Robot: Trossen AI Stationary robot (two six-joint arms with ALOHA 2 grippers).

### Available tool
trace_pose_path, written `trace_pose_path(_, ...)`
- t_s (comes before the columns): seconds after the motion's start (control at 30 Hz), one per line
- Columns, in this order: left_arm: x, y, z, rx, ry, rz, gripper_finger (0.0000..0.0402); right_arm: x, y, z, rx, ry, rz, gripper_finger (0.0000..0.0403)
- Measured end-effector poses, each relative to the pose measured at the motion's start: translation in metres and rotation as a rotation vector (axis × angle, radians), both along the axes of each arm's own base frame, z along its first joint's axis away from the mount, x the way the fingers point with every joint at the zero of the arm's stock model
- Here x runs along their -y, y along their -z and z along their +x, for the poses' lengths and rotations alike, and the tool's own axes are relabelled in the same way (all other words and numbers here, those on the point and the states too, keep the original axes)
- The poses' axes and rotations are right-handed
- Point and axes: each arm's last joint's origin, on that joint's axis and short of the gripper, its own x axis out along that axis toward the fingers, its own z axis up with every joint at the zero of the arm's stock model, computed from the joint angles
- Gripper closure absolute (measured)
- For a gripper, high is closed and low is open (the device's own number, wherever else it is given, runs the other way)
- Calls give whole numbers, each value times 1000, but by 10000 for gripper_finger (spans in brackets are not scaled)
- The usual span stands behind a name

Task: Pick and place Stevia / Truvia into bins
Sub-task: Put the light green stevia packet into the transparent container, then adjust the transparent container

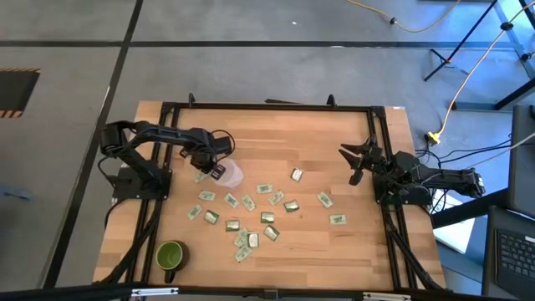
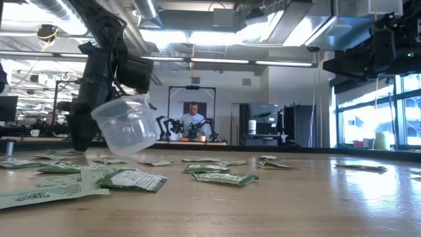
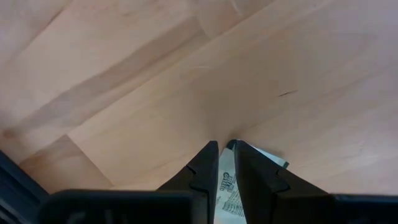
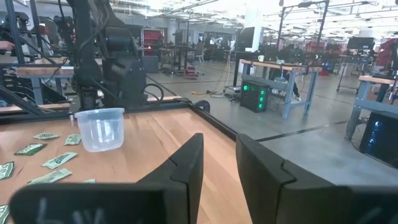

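Observation:
Several small green-and-white Stevia sachets (image 1: 251, 213) lie flat and scattered across the middle of the wooden table; the low view shows the sachets (image 2: 210, 176) from the side. The clear plastic cup (image 1: 230, 174) is tilted beside my left gripper (image 1: 203, 167), toward the table's left. That gripper points down at the table and is closing on one sachet (image 3: 227, 186). My right gripper (image 1: 355, 163) hovers open near the table's right edge, far from the sachets, with its fingers apart (image 4: 217, 162). My left gripper (image 3: 225, 149) is closing on a green-and-white sachet between its two fingers, coming from above and pointing down. The paper shows in the narrow gap between the fingers, and one corner (image 3: 273, 158) sticks out past a fingertip. I cannot tell whether the sachet is off the table.
An opaque green mug (image 1: 170, 255) stands near the table's near-left corner. A black frame (image 1: 267, 107) runs along the table's edges. Bare wood lies between the sachets and the far edge. People and benches show in the room behind.

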Motion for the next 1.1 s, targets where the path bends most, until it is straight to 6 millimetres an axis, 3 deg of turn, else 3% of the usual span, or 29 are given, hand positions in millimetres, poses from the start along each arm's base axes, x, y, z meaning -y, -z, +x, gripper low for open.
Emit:
trace_pose_path(0.53, 0, 0, 0, 2, 24, -11, 399, 0, 0, 0, -3, 0, -2, 304)
trace_pose_path(1.1, -2, -7, 7, 36, 75, -6, 400, 0, 0, 0, -8, 0, -5, 304)
